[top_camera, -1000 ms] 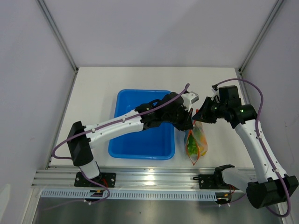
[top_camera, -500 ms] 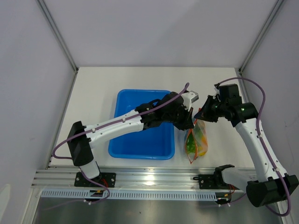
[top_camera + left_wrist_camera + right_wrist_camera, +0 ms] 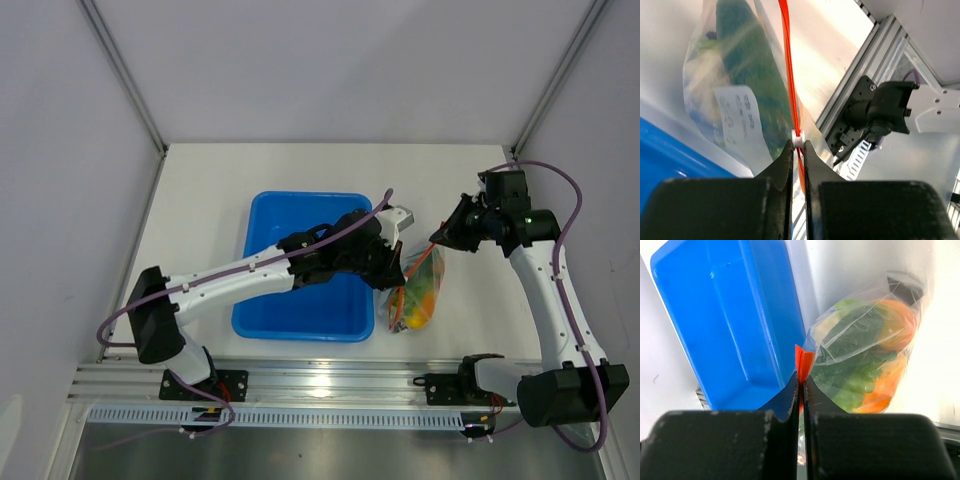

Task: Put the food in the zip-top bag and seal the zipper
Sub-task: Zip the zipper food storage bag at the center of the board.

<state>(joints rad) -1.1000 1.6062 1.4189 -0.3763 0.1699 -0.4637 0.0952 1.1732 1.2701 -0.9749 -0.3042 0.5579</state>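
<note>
The zip-top bag (image 3: 418, 292) hangs just right of the blue tray, stretched between both grippers. It holds the food: green pieces (image 3: 855, 370) and orange fruit (image 3: 895, 325); a dark green piece (image 3: 750, 75) shows through the plastic. The orange-red zipper (image 3: 788, 65) runs taut along its mouth. My left gripper (image 3: 393, 283) is shut on the zipper's white slider (image 3: 798, 138) about midway along the strip. My right gripper (image 3: 438, 240) is shut on the far end of the zipper (image 3: 803, 361).
The blue tray (image 3: 300, 300) lies left of the bag, under the left arm; it also shows in the right wrist view (image 3: 725, 315). The aluminium rail (image 3: 320, 380) with the arm bases runs along the near edge. Grey walls enclose the table.
The left gripper has slid toward the near edge along the zipper. The right gripper has pulled back to the right. The bag now hangs stretched at a slant between them.
</note>
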